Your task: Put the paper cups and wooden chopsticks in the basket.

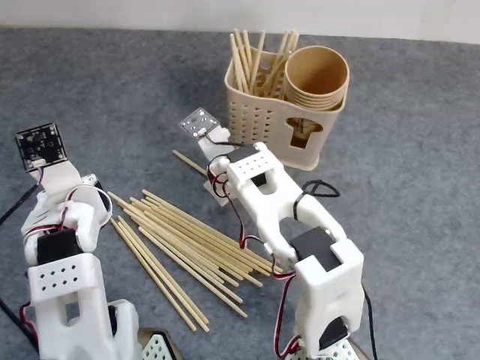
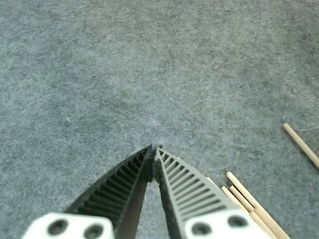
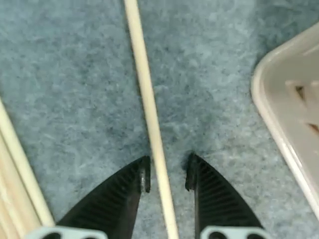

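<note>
A cream slotted basket [image 1: 262, 120] stands at the back with a stack of paper cups [image 1: 319, 75] and several wooden chopsticks [image 1: 251, 56] upright in it. A loose pile of chopsticks [image 1: 187, 240] lies on the carpet between the arms. One single chopstick [image 1: 187, 161] [image 3: 148, 109] lies apart from it, nearer the basket. My right gripper [image 3: 168, 172] [image 1: 215, 180] is open and low over the carpet, one finger on each side of that chopstick. My left gripper [image 2: 153, 148] is shut on nothing, above bare carpet left of the pile.
Grey carpet covers the table. The basket's rim [image 3: 279, 104] is close beside the right gripper. Ends of the pile's chopsticks [image 2: 241, 191] lie near the left gripper, and pile sticks [image 3: 17, 169] run along the right gripper's other side.
</note>
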`<state>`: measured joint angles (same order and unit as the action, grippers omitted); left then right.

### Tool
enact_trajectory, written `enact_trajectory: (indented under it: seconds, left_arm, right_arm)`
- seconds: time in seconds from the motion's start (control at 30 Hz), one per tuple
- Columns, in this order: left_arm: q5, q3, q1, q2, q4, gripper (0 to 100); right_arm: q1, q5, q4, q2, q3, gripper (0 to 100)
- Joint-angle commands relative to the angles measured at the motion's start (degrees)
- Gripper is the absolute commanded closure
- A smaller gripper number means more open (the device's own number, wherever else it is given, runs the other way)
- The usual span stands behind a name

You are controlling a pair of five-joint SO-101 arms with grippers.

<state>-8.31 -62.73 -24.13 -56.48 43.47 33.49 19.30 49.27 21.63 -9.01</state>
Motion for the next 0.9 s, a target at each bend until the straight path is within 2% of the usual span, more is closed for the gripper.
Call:
enact_trajectory:
  seconds: [0.0, 0.13, 0.2, 0.3, 0.63, 0.87]
  left_arm:
    - [-0.2, 0.3, -0.3, -1.2, -1.0, 97]
    - [-0.2, 0.3, -0.3, -1.2, -1.0, 97]
    - [-0.2, 0.3, -0.3, -1.2, -1.0, 97]
    - [-0.2, 0.3, -0.3, -1.2, -1.0, 97]
    - [-0.2, 0.3, -0.3, -1.2, -1.0, 97]
    - [-0.2, 0.3, -0.2, -1.2, -1.0, 97]
  right_arm:
    - [0.1, 0.5, 1.4, 0.2, 0.3, 88.1]
    - [0.7, 0.7, 4.6, 0.0, 0.4, 96.4]
    - [1.4, 3.6, 6.2, -0.1, 0.4, 99.7]
    - [2.4, 5.8, 9.0, -0.2, 1.8, 99.2]
    - [2.9, 5.7, 24.9, -0.7, 12.1, 99.2]
    - [3.0, 3.8, 22.5, -12.0, 7.7, 99.2]
